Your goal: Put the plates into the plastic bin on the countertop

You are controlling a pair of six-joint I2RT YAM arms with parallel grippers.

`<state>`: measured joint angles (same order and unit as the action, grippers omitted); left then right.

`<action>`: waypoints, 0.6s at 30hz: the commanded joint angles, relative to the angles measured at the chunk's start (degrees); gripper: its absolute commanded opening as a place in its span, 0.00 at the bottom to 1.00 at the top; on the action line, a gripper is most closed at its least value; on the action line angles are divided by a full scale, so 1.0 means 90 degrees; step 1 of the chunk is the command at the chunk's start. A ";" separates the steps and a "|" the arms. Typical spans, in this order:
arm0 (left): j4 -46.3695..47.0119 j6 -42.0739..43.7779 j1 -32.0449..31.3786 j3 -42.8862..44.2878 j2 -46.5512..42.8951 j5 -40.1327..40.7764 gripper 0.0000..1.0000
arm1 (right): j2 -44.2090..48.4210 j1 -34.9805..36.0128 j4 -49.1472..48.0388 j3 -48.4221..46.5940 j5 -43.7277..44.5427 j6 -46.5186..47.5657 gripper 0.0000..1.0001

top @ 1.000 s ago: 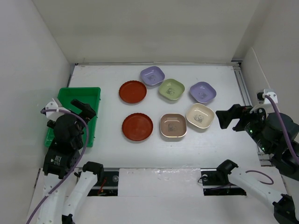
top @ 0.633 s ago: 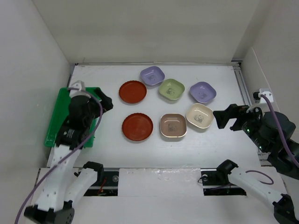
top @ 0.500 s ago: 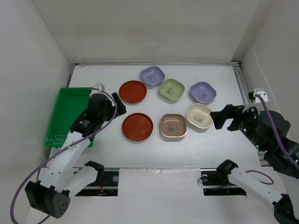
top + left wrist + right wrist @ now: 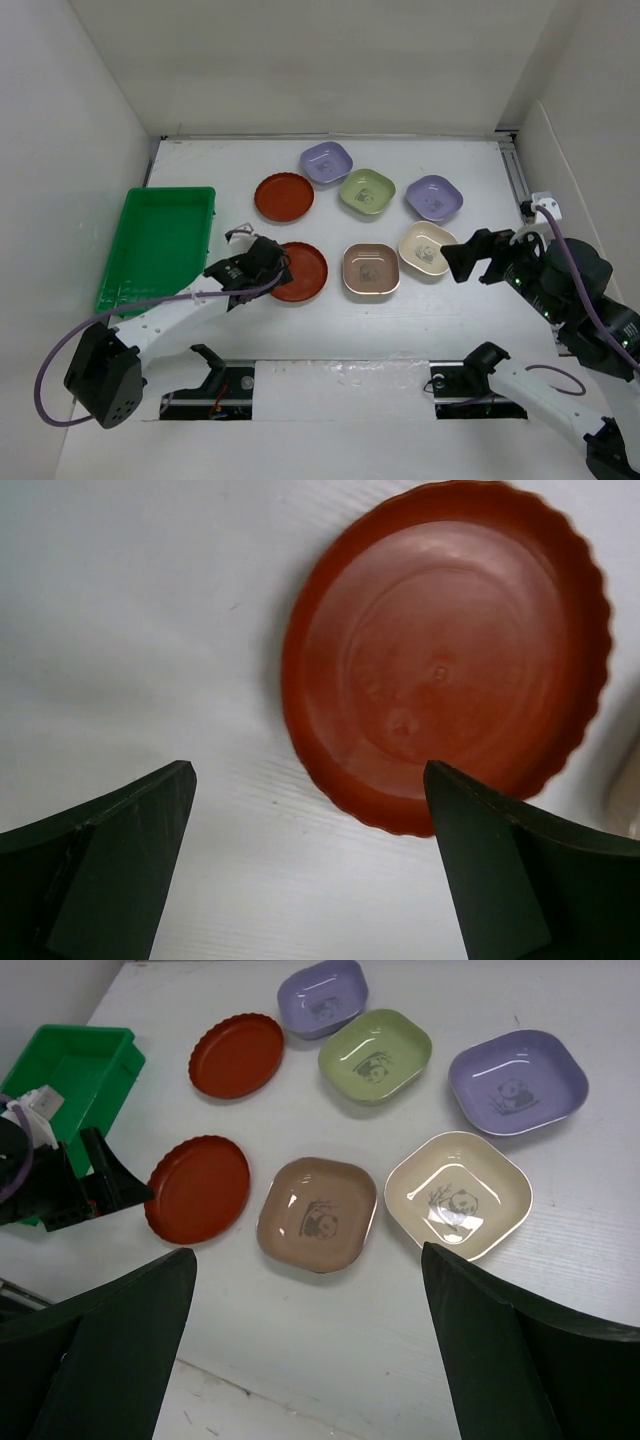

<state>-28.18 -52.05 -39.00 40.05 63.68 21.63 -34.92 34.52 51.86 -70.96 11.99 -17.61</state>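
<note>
Seven plates lie on the white countertop [image 4: 230,160]: two red-brown round ones [image 4: 284,197] [image 4: 300,270], two lilac dishes [image 4: 326,162] [image 4: 434,197], an olive one [image 4: 366,192], a cream one [image 4: 428,247] and a brownish-pink one [image 4: 371,269]. The green plastic bin [image 4: 160,245] sits at the left with nothing in it. My left gripper [image 4: 278,268] is open, low at the left rim of the near red plate [image 4: 445,650], which lies just ahead of its fingertips. My right gripper [image 4: 462,256] is open, raised just right of the cream dish [image 4: 458,1194].
White walls close the countertop at the left, back and right. A metal rail [image 4: 520,185] runs along the right edge. The left arm's purple cable [image 4: 130,310] loops low over the front left, below the bin.
The left arm swung from above the bin rightward and down to the near red plate's left rim. The right gripper drifted left toward the cream dish. Both stayed open.
</note>
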 commanded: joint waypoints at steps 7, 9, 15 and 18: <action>0.0661 -0.0974 -0.0022 -0.0896 0.0170 0.0507 0.91 | 0.0110 -0.0027 -0.0614 0.0199 -0.0531 0.0130 1.00; 0.0759 -0.0974 -0.0022 -0.0896 0.0433 0.0575 0.91 | 0.0110 -0.0027 -0.0683 0.0199 -0.0609 0.0130 1.00; 0.0701 -0.1238 -0.0022 -0.0574 0.1477 0.0663 0.65 | 0.0168 -0.0027 -0.0752 0.0316 -0.0785 0.0130 1.00; 0.0700 -0.1394 -0.0022 -0.0573 0.1703 0.0663 0.30 | 0.0237 -0.0027 -0.0752 0.0374 -0.0785 0.0130 1.00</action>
<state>-21.32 -60.90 -39.00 35.09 76.40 28.36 -33.98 34.52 48.80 -68.34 6.02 -17.28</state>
